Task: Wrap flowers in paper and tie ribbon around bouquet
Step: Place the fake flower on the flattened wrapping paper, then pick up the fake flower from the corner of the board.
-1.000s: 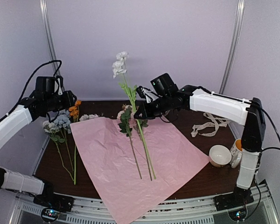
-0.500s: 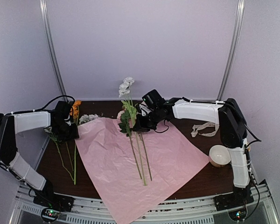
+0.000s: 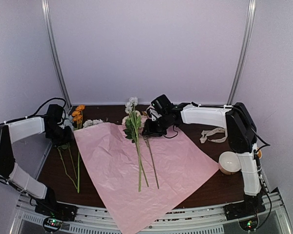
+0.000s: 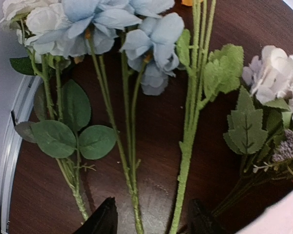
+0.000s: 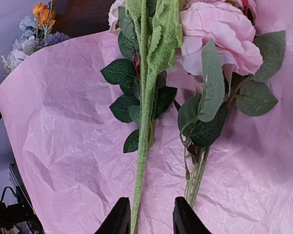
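Dark brown wooden tabletop (image 3: 219, 187), pale lilac booth walls behind. Large crinkly pale pink paper sheet (image 3: 112, 165) lies flat. Long-stemmed artificial flowers (image 3: 136, 131) rest on it, heads toward the far edge.

Right gripper (image 5: 151, 215): jaws apart, fuzzy green stem (image 5: 145, 122) between them, unclamped. Risk: a finger snags stem or leaf on lifting and skews the row.

Left gripper (image 4: 154, 219): jaws apart, straddling two thin stems below the pale blue blooms (image 4: 112, 24), off the paper. Risk: closing grabs both.

Cream flat ribbon (image 3: 216, 132) lies well apart, to the right.
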